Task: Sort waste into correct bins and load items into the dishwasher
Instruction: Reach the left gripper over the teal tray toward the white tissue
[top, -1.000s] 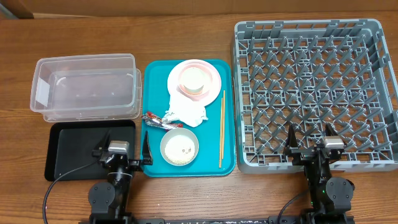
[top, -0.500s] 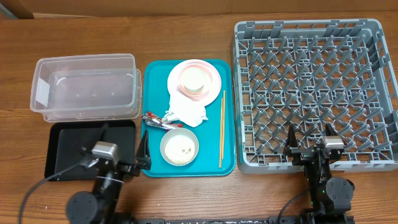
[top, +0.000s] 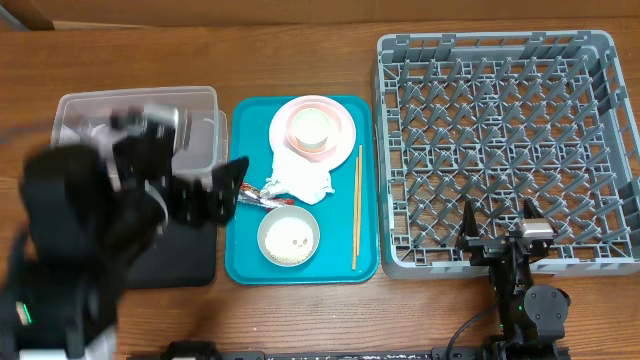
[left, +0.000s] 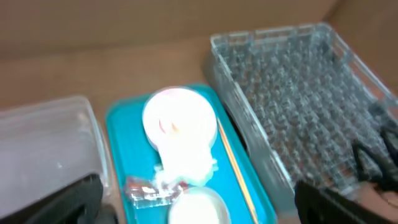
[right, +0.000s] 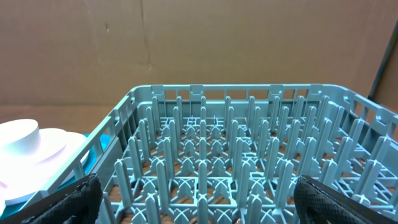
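My left gripper (top: 218, 188) is open and empty, raised above the black tray (top: 196, 266) and blurred. In the left wrist view it (left: 199, 208) looks down on the teal tray. A pink plate (top: 341, 127) holds a small white cup (top: 311, 127). Below it lie a crumpled white napkin (top: 300, 176), a red-and-silver wrapper (top: 255, 193) and a whitish bowl with rice (top: 289, 237). Wooden chopsticks (top: 357, 205) lie at the tray's right. The clear tub (top: 200, 108) is partly hidden by my arm. My right gripper (top: 496, 236) is open and empty at the grey dish rack's (top: 500, 140) front edge.
The teal tray (top: 250, 115) sits between the tub and the rack. The rack holds only its upright pegs (right: 214, 168). The left arm's bulk covers most of the black tray and the table's front left. Bare wood runs along the front edge.
My left arm has lifted from the table's front edge and swung up and back over the black tray and the tub. The right arm has not moved.
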